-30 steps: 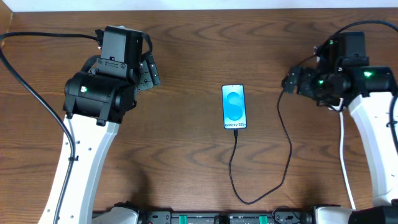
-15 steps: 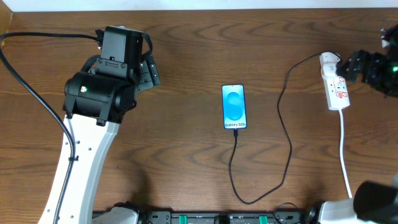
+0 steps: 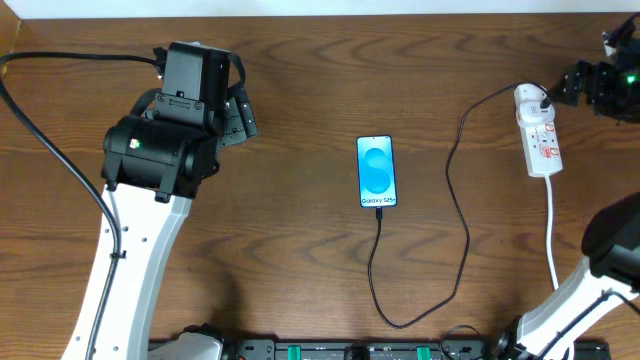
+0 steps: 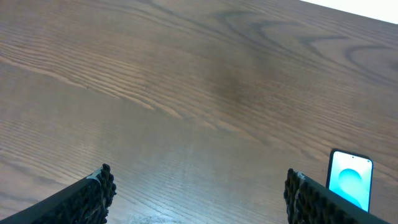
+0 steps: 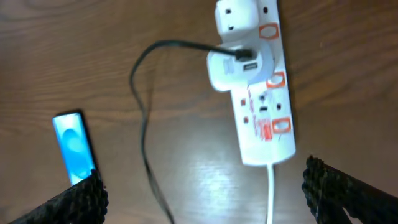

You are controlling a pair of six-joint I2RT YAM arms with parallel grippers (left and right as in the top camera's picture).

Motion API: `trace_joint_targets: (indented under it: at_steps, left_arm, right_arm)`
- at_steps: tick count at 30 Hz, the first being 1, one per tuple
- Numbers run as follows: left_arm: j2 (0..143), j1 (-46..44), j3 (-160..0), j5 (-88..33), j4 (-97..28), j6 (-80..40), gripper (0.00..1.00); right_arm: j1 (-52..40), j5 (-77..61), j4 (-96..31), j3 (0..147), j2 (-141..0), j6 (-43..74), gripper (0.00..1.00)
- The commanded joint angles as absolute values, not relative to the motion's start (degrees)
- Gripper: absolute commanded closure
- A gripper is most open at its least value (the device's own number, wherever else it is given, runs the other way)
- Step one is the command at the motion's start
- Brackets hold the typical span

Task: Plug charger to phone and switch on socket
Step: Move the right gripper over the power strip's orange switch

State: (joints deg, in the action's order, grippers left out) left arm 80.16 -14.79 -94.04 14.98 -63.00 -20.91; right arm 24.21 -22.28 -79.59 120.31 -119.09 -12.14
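Charger cable links the socket, just ahead of the open right gripper, to the phone well to its left; the left gripper hangs open, empty.

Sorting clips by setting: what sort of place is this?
Probably a robot lab bench: a wooden table, a left arm and right arm over it, with a phone, charger and socket.

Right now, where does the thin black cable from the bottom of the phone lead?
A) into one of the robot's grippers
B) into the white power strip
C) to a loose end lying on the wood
B: the black cable leaves the phone, loops round and ends plugged into the white power strip.
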Motion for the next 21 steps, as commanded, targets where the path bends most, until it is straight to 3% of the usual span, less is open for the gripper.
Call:
trace_joint_targets:
  at_steps: [1, 21]
  left_arm:
    - [80.16, -14.79, -94.02, 15.94, -63.18, -20.36, 0.11]
    - [80.16, -14.81, -94.02, 15.94, -63.18, -20.36, 0.11]
  right_arm:
    - [24.10, -22.92, -78.15, 121.60, -121.89, -12.43, 0.01]
    - [23.53, -28.23, -73.67, 121.05, -132.51, -12.08, 0.01]
